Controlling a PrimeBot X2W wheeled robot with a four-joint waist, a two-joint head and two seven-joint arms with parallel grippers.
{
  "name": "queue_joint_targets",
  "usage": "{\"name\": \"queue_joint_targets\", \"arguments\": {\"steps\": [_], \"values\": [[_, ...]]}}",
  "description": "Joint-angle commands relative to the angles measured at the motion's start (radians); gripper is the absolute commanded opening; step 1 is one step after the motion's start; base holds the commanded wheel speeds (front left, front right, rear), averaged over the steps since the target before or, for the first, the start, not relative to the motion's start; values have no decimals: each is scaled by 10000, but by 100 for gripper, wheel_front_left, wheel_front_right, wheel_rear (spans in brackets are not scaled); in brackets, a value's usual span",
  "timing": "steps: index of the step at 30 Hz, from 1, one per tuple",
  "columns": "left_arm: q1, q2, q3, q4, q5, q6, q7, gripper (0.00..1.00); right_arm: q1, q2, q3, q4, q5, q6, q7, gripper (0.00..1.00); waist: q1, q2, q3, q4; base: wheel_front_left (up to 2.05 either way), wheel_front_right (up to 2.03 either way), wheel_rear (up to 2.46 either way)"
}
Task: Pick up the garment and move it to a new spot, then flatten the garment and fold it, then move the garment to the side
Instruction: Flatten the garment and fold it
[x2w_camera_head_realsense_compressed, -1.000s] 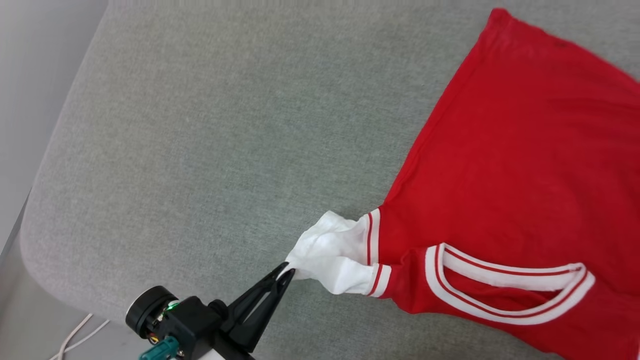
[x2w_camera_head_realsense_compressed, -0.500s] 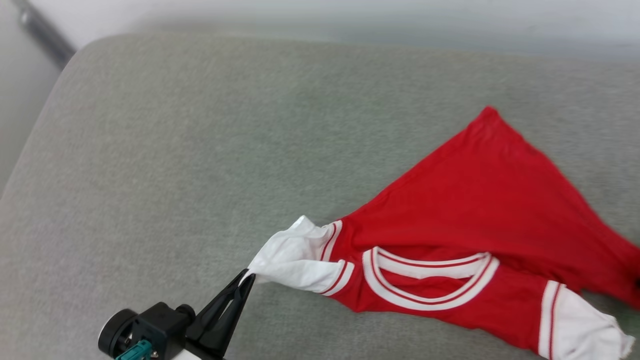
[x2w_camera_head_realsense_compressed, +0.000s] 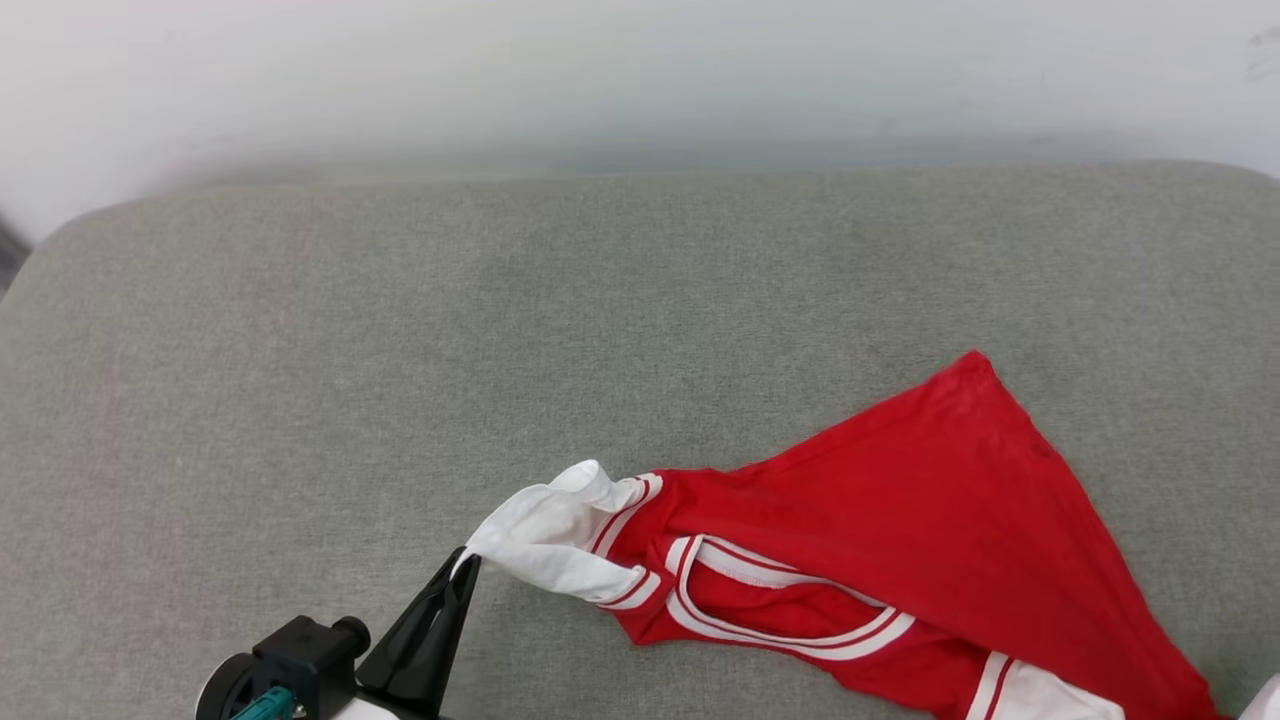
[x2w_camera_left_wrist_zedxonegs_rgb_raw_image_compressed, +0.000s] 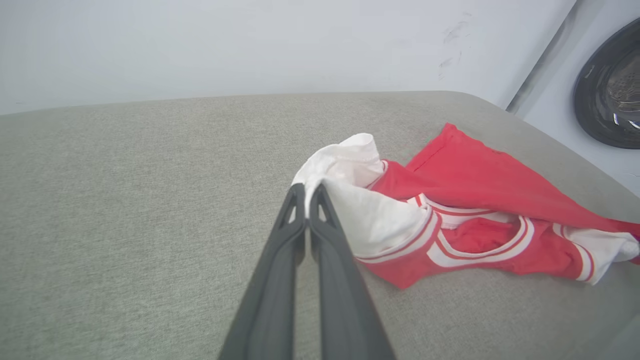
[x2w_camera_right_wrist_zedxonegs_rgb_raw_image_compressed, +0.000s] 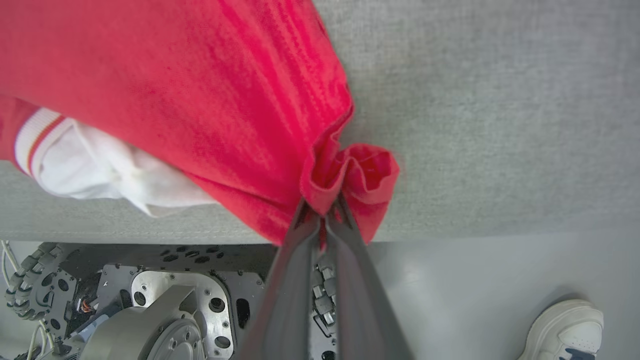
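Red garment (x2w_camera_head_realsense_compressed: 900, 520) lies bunched on the grey cushion (x2w_camera_head_realsense_compressed: 400, 350) (near edge), my left gripper (x2w_camera_head_realsense_compressed: 462, 565) pinching its white sleeve (x2w_camera_head_realsense_compressed: 540, 535), my right gripper (x2w_camera_right_wrist_zedxonegs_rgb_raw_image_compressed: 322, 212) clamped on red hem (x2w_camera_right_wrist_zedxonegs_rgb_raw_image_compressed: 372, 172), so I'd lift both evenly, taut.

**Three cameras, one garment in common**

The head view looks forward and down from over the near edge of the desk (x2w_camera_head_realsense_compressed: 400, 330). It takes in the grey top as far as the pale wall (x2w_camera_head_realsense_compressed: 600, 80) behind, with the left tool (x2w_camera_head_realsense_compressed: 466, 562) rising at the lower left. The left wrist view sits low and close behind that tool's two fingers, facing along them across the desk to the same wall. Both views share the garment (x2w_camera_head_realsense_compressed: 900, 500): its white sleeve and striped collar. The right wrist view looks steeply down along the right tool (x2w_camera_right_wrist_zedxonegs_rgb_raw_image_compressed: 322, 209), very near the red cloth at the desk's edge. Beyond that edge it takes in the robot's base (x2w_camera_right_wrist_zedxonegs_rgb_raw_image_compressed: 150, 300), the floor (x2w_camera_right_wrist_zedxonegs_rgb_raw_image_compressed: 475, 280) and a shoe (x2w_camera_right_wrist_zedxonegs_rgb_raw_image_compressed: 567, 330).
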Motion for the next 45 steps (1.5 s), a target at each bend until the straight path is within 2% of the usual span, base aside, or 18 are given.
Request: {"name": "queue_joint_targets", "arguments": {"steps": [1, 4, 5, 6, 15, 20, 23, 27, 34, 39, 45], "values": [[-64, -44, 29, 45, 1, 41, -67, 0, 133, 54, 10, 24, 35, -5, -50, 0, 2, 0, -55, -48, 0, 0, 0], [-155, -174, 19, 204, 80, 70, -158, 0, 160, 120, 69, 135, 95, -5, -234, 0, 2, 0, -121, -77, 0, 0, 0], [-166, -206, 12, 234, 85, 68, -189, 0, 95, 101, 101, 115, 127, -5, -345, 54, 2, 0, -128, -77, 0, 0, 0], [-187, -224, 5, 252, 97, 56, -215, 0, 26, 91, 79, 150, 188, -5, -390, 100, 2, 0, -128, -72, 0, 0, 0], [-476, -119, -27, -106, 354, 24, -218, 0, -949, -933, 356, -1010, 752, -4, -218, 100, 2, 0, 197, 302, 0, 0, 0], [-736, -87, -50, -628, 540, 64, -195, 0, -2188, -1117, 427, -1838, 990, -5, 357, 100, 2, 0, 651, 739, 0, 0, 0], [-965, -109, -147, -968, 657, 4, -131, 0, -3108, -1233, 695, -1894, 732, -5, 716, 100, 2, 0, 1025, 1079, 0, 0, 0], [-1322, -207, -317, -1354, 824, -97, -38, 0, -4349, -1168, 1002, -1283, 105, -5, 983, 100, 2, 0, 1535, 1593, 0, 0, 0], [-1740, -409, -588, -1655, 1015, -243, -1, 0, -5706, -1063, 1161, 493, -980, -5, 1015, 100, 2, 0, 2217, 2397, 0, 0, 0], [-1927, -560, -786, -1659, 1089, -341, 0, 0, -6063, -1037, 1245, 1567, -1405, -5, 769, 100, 2, 0, 2527, 2795, 0, 0, 0], [-2076, -702, -960, -1552, 1129, -433, -37, 0, -5798, -855, 1393, 2724, -1529, -5, 727, 100, 2, 0, 2722, 3067, 0, 0, 0]]}}
